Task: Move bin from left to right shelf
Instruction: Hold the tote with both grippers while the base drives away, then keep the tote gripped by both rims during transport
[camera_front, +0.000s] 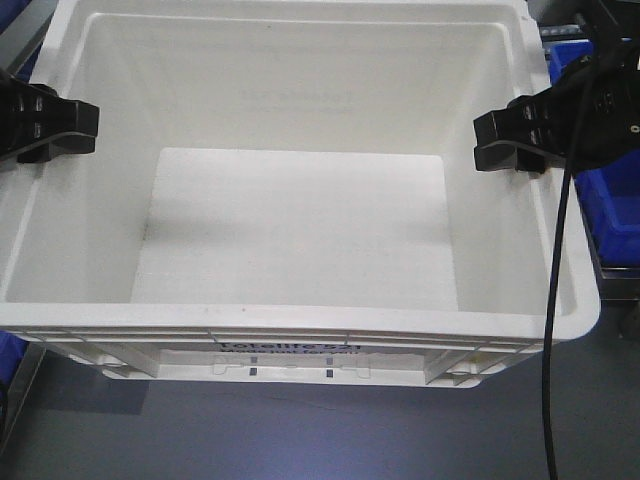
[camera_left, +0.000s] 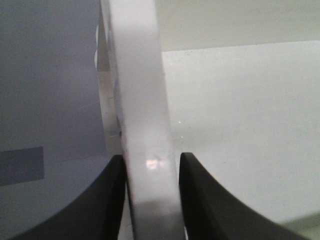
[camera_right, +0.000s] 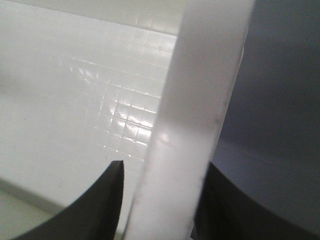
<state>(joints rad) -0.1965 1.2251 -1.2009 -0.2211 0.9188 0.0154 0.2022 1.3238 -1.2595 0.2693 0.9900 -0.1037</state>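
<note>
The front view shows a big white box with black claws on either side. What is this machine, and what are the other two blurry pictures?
This is a two-armed robot, and the claws are its grippers. The front view looks forward from the robot itself, down into an empty white bin over a grey surface. The left gripper pinches the bin's left rim and the right gripper its right rim. The other two pictures come from small cameras on the wrists. Each shows, very close up, two black fingers on either side of the white rim. I cannot tell whether the bin rests on the surface or is lifted. On the right stand blue bins, and a black cable hangs by the right arm.
</note>
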